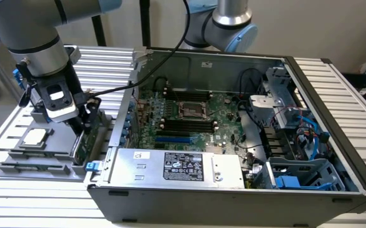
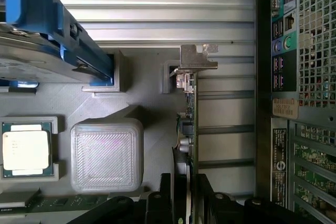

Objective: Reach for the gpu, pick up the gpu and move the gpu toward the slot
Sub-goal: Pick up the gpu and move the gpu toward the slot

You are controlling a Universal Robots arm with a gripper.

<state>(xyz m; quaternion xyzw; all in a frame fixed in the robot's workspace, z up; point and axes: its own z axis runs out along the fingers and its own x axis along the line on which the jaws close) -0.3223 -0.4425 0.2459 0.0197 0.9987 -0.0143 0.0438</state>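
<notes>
Hand [image 2: 182,198] straddles upright gpu [image 2: 190,124], fingers spread, processor chip [image 2: 26,149] nearby

The gpu [image 2: 192,129] was a thin green circuit card seen edge-on, standing on its long edge in the grey holder just right of centre in the wrist view. Its silver end bracket [image 2: 195,59] sat at the upper end. In the exterior view the gpu [image 1: 83,142] stood at lower left.

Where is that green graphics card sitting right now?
The gpu stands on edge in the grey holder tray at the exterior view's left, just outside the open computer case, beside the processor chip, with the fingers straddling it.
</notes>
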